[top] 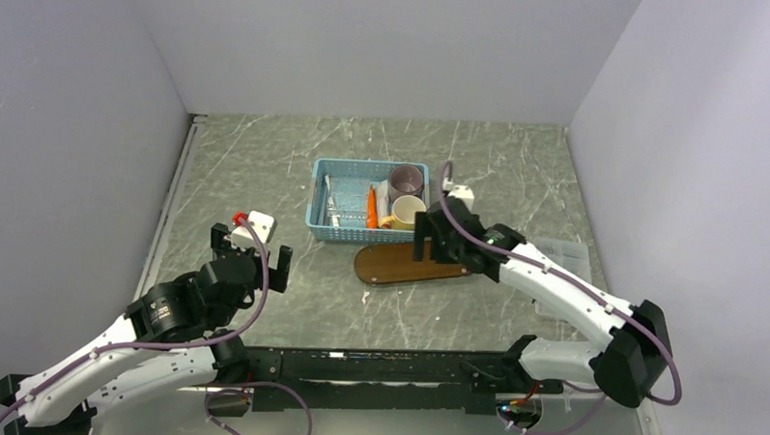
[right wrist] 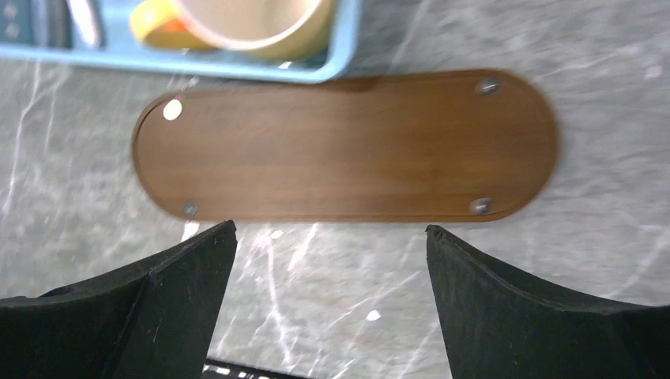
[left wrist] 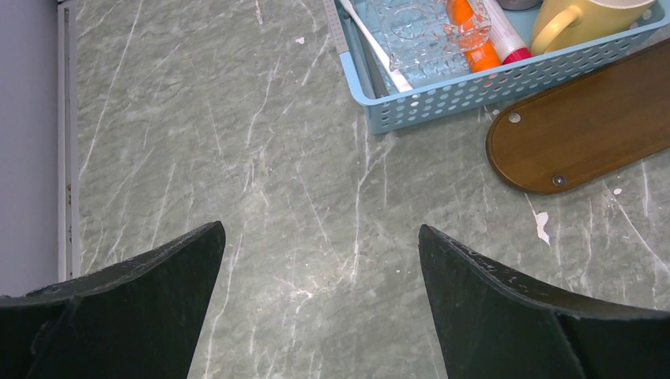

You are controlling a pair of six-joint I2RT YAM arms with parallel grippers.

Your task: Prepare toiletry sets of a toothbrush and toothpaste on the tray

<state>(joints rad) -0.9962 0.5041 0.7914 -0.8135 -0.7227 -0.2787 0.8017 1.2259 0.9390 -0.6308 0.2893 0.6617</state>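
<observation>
Pale grey walls (top: 387, 43) on three sides of a grey-green marbled bench (top: 267, 165), flecked with white scuffs. Left arm (top: 125, 358) reaching over bare bench to the near left of the basket; left jaws spread fully wide, holding nothing and touching nothing. Right arm (top: 562, 291) extended toward mid-bench; right jaws likewise wide apart and empty, poised over the near edge of the tray, not touching it. Light-blue mesh basket (top: 347, 234) at mid-bench. Dark-brown oval wooden tray (right wrist: 340, 150) flat on the bench just beside the basket's near wall, slightly angled to it, bare apart from small round studs near its ends. Inside the basket, at its right end: purple-grey cup (top: 407, 180) behind a yellow mug (top: 405, 211). Left of the mug: orange toothpaste (left wrist: 482, 54) lying alongside a white tube (left wrist: 499, 28) with a red cap. Farther left: thin white toothbrush (left wrist: 379, 46) lying in the basket beside clear plastic packaging (left wrist: 419, 31).
</observation>
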